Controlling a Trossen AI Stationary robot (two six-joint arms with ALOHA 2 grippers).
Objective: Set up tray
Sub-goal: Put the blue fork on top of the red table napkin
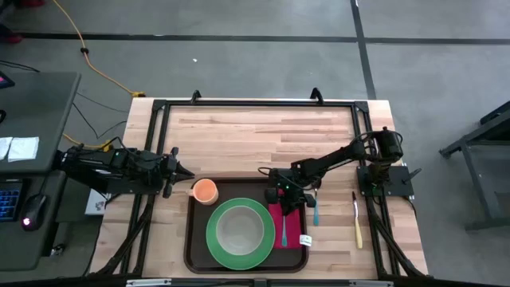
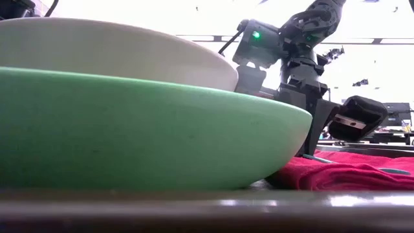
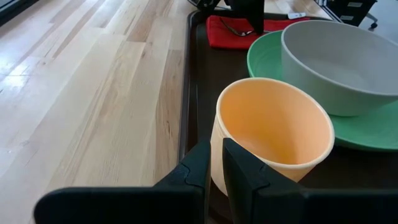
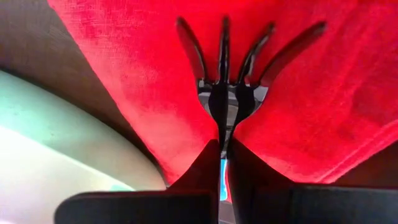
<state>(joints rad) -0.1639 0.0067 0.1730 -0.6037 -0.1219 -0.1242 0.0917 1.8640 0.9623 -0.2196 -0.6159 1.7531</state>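
Note:
The dark brown tray (image 1: 196, 243) lies at the table's near middle. On it are a green plate (image 1: 213, 239) with a grey bowl (image 1: 237, 229), an orange cup (image 1: 205, 191) at its far left corner, and a red napkin (image 1: 296, 225) on its right part. My left gripper (image 1: 185, 175) is slightly open, level, with its tips at the cup's outer wall (image 3: 214, 134); I cannot tell whether they touch it. My right gripper (image 1: 285, 201) points down over the napkin's far end and is shut on a fork (image 4: 224, 68) with a teal handle (image 1: 285, 229). My right gripper pinches the fork's neck (image 4: 222, 118), just behind the tines, between its two fingers. The fingers come from above, pointing down. The tines spread over the red napkin (image 4: 311, 112). I cannot tell whether the fork rests on it or hangs just clear.
A teal utensil (image 1: 315, 211) and a yellow one (image 1: 357, 223) lie on the wooden table right of the tray. A small white tag (image 1: 305, 239) lies at the napkin's near end. Bare wood (image 1: 255, 135) stretches beyond the tray.

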